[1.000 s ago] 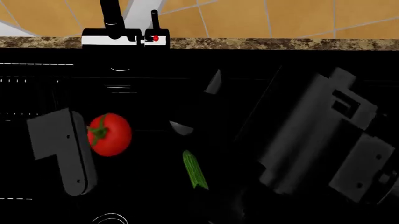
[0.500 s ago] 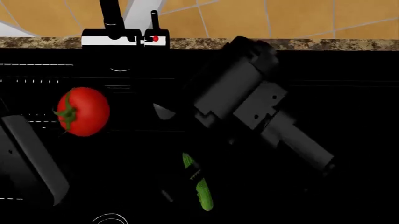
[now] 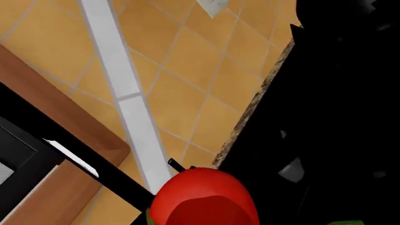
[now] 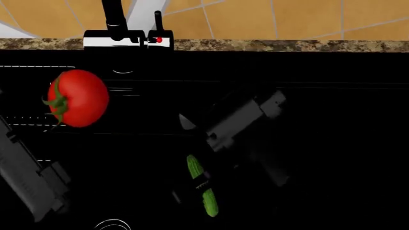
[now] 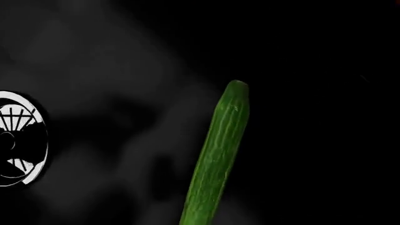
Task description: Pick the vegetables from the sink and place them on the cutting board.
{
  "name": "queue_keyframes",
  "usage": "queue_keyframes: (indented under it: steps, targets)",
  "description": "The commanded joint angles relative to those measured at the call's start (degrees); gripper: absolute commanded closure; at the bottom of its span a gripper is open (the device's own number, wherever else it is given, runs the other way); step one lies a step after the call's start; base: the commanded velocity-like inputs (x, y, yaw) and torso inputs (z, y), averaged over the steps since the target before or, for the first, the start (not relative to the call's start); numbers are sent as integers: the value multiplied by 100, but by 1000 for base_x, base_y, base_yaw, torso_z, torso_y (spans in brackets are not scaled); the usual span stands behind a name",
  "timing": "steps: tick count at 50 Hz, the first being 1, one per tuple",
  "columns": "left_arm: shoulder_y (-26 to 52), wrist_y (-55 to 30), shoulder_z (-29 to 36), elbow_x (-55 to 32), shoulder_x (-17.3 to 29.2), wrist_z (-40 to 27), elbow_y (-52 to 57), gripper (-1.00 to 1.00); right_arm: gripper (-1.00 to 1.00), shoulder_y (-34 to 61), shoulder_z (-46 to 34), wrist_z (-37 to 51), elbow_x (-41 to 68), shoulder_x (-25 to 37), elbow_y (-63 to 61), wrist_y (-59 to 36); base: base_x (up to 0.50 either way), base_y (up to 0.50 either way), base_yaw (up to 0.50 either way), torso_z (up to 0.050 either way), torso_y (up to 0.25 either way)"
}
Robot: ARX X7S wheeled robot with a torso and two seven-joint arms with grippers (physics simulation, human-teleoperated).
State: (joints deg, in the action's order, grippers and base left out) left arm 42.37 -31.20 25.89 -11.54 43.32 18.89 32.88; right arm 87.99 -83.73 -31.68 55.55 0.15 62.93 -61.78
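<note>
The red tomato with its green stem hangs above the left part of the black sink. It fills the jaws of my left gripper, which is shut on it; the left arm shows at the lower left. The dark-green cucumber lies on the sink floor. My right gripper sits astride its middle, with a dark finger across it. In the right wrist view the cucumber runs out from between the jaws; the black fingers do not show against the basin. The cutting board is out of view.
The black faucet with a red dot stands at the sink's back edge, before a speckled counter strip and an orange tiled wall. The round drain lies beside the cucumber, also at the head view's bottom edge.
The tomato has risen up and to the left in my left gripper. My right arm swung in from the right and came down over the cucumber.
</note>
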Motion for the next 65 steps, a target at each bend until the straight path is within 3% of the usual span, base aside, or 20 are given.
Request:
queue_keyframes:
  steps: [1,24,50,51,65]
  targets:
    - [-1123,45,116,-113,129,-127,-48,100,-100,-487,-47,192,170,-15,470,584,11,7,21,-16,-10]
    - [-1321,478,101,-100,98,-151,-387,100,-100,-922,-51,161,190,-15,498,675,2,9,20,-13,-8]
    - [-1525,495,64,-151,166,-235,-339,100,-100,-1666,-156,-639,-707,-15,35,213,0,12,17,-14,-13]
    - [-1527,513,74,-145,159,-230,-365,100,100,-1697,-167,-669,-836,-15,-4,185,0,13,16,-16,-16]
    - [-1512,306,18,-241,157,-301,-160,100,100,-1616,-149,-613,-841,-15,-36,315,0,14,17,-16,-16]
